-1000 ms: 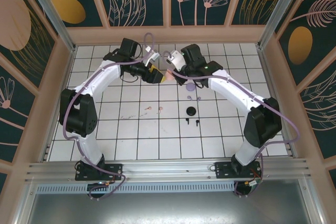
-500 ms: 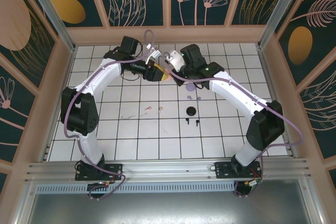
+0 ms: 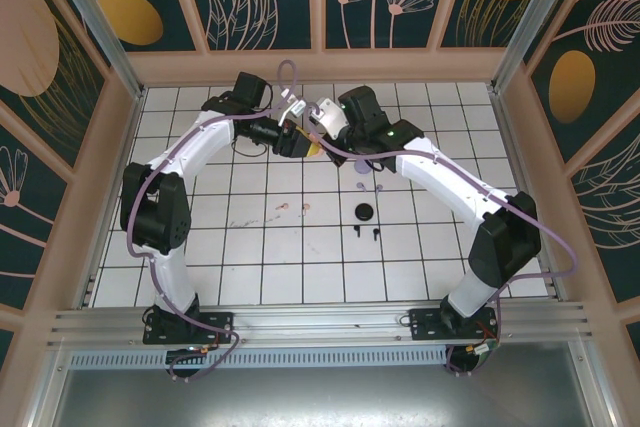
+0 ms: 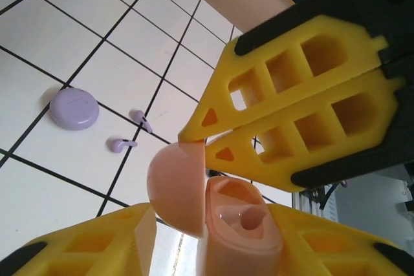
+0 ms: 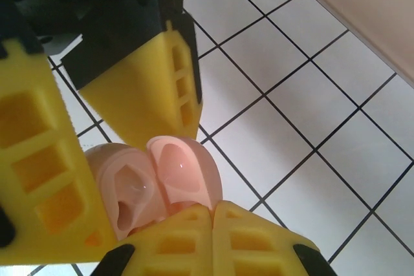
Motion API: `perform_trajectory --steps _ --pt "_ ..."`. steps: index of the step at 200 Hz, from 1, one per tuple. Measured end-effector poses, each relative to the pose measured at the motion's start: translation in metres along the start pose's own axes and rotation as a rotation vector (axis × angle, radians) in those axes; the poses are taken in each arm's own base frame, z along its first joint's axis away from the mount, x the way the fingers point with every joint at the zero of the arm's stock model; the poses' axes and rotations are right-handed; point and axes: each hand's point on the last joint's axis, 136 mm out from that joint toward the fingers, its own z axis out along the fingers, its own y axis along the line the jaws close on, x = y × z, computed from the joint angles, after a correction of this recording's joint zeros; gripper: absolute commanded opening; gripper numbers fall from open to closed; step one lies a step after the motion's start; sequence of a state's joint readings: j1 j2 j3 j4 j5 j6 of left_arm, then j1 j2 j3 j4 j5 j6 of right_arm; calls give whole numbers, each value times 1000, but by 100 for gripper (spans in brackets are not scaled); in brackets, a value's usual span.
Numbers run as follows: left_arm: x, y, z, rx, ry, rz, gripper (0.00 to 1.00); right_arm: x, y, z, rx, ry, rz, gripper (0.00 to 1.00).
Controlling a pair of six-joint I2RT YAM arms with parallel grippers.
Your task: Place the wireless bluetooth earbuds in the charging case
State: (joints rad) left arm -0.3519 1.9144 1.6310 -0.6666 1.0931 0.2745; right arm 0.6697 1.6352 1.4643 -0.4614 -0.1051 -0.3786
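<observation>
A pink charging case (image 4: 244, 227) hangs in the air at the back middle of the table, its lid (image 4: 173, 189) swung open and its two wells bare. My left gripper (image 4: 217, 224) is closing on the case's base, one finger on each side. My right gripper (image 5: 213, 208) is shut, its joined fingertips (image 4: 197, 134) touching the rim of the lid. From above, the two grippers meet at the case (image 3: 312, 147). Two pink earbuds (image 3: 283, 209) lie on the tiles nearer the front. Two lavender earbuds (image 4: 120, 143) lie beside a shut lavender case (image 4: 74, 108).
A black round case (image 3: 363, 212) and two black earbuds (image 3: 356, 232) lie at the table's middle, right of the pink buds. The back wall (image 3: 320, 67) runs close behind both grippers. White tiled table (image 3: 200, 247) around.
The left jaws have narrowed on the pink case. The right gripper has shifted slightly left and back, pressing closer to the left one.
</observation>
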Motion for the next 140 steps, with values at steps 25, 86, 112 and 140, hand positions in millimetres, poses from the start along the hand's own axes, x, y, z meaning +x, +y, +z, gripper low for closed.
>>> perform_trajectory --steps 25,86,112,140 --pt "1 -2 0 10 1 5 37 -1 0 0 1 -1 0 0" --pt "1 -6 0 29 -1 14 27 0 -1 0 3 2 2 0" --pt "1 -6 0 29 -1 20 34 0 -1 0 3 2 3 0" --pt "2 -5 0 26 3 16 35 -1 -1 0 5 1 3 0"
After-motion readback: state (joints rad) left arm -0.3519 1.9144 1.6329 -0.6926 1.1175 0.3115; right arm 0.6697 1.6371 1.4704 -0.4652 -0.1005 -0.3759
